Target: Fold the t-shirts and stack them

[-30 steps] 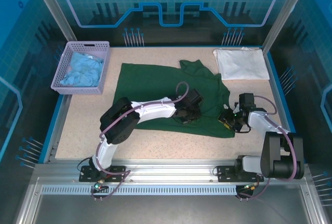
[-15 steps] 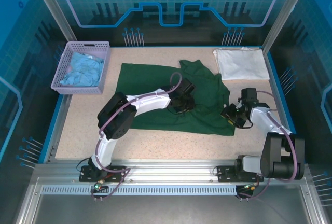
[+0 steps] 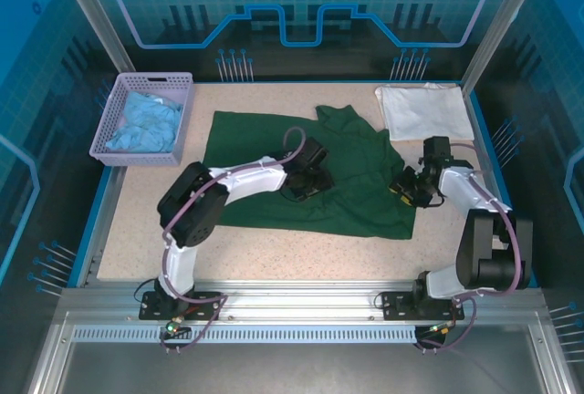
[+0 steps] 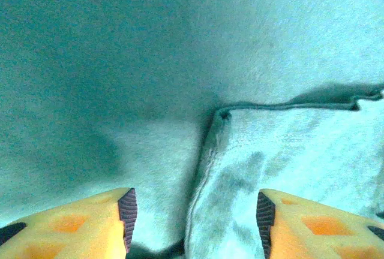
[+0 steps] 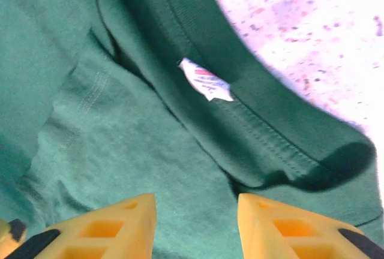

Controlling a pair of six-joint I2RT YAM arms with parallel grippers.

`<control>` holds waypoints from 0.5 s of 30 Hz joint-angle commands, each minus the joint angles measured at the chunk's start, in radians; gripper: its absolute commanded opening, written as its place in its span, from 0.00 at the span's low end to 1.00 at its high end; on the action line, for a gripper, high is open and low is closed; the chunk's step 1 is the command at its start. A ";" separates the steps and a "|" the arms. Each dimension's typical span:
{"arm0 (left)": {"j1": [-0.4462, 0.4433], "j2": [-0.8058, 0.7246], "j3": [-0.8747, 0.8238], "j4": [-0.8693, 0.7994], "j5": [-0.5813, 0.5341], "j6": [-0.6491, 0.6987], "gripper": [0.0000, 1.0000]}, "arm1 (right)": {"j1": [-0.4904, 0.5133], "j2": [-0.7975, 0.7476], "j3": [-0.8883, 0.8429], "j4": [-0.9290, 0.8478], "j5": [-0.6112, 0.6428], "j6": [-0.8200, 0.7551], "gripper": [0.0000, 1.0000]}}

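Observation:
The dark green t-shirt [image 3: 265, 143] lies spread across the middle of the table, with its right part rumpled. My left gripper [image 3: 306, 181] hovers low over the shirt's middle. It is open [image 4: 192, 214], and a hemmed fold edge [image 4: 207, 151] runs between its fingers. My right gripper [image 3: 408, 189] is at the shirt's right edge. It is open [image 5: 195, 223] over the cloth just below the collar [image 5: 264, 133] and its white neck label [image 5: 207, 82]. The white t-shirt [image 3: 424, 111] lies folded flat at the back right corner.
A lilac basket [image 3: 117, 102] holding light blue cloth [image 3: 144, 123] stands at the back left. Bare speckled tabletop [image 3: 274, 253] runs along the near edge, and a strip shows beside the collar [image 5: 312, 19]. Frame posts and blue walls ring the table.
Both grippers have moved away from the near edge. The left went back and left across the green shirt, and the right went back along its right side. The left opened, and the right stayed part open.

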 commanded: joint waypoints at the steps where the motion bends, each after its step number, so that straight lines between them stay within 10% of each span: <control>1: 0.030 -0.149 -0.070 -0.022 -0.072 0.052 0.58 | 0.071 0.014 0.050 -0.052 -0.020 -0.006 0.39; 15: 0.332 -0.545 -0.660 0.079 0.109 0.115 0.54 | 0.442 -0.043 -0.063 -0.019 0.119 0.164 0.43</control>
